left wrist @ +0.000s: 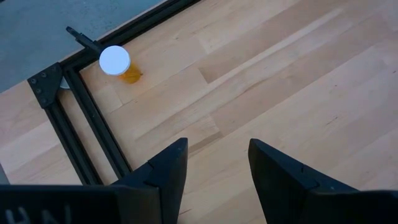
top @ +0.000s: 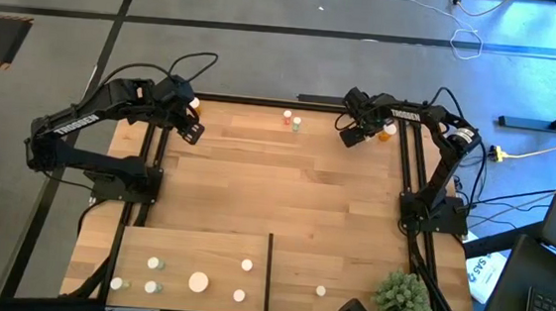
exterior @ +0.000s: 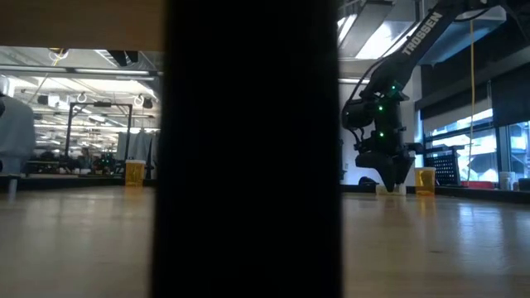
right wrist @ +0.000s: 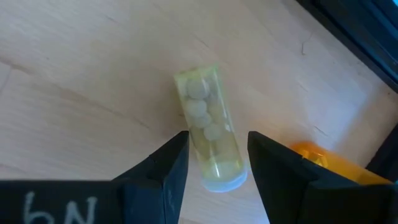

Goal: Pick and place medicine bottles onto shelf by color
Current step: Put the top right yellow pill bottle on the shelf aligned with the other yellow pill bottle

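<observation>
A greenish bottle (right wrist: 208,127) with pale pills inside lies on its side on the wooden table at the far right. My right gripper (right wrist: 217,146) (top: 353,136) points steeply down over it, open, one finger on each side of the bottle near its cap end. An orange bottle (right wrist: 317,158) (top: 389,131) stands just beside it. My left gripper (left wrist: 217,155) (top: 192,129) hangs open and high over the far left corner, short of another orange bottle (left wrist: 118,64) (top: 195,101). The shelf (top: 181,247), with its dark divider (top: 268,274), lies at the near edge. My right gripper straddles the greenish bottle's body near the cap end (right wrist: 217,168), coming from above with its fingers across the lying bottle. One finger (right wrist: 171,162) is right against the bottle's side and a thin gap shows at the other. Whether either finger touches it, I cannot tell.
A red bottle (top: 287,118) and a green one (top: 296,125) stand at the far middle. Several white-capped bottles (top: 198,282) stand on the shelf left of the divider, and one (top: 321,291) stands right of it. A spiky green plant (top: 404,295) sits near right. A black frame (left wrist: 93,124) rims the table.
</observation>
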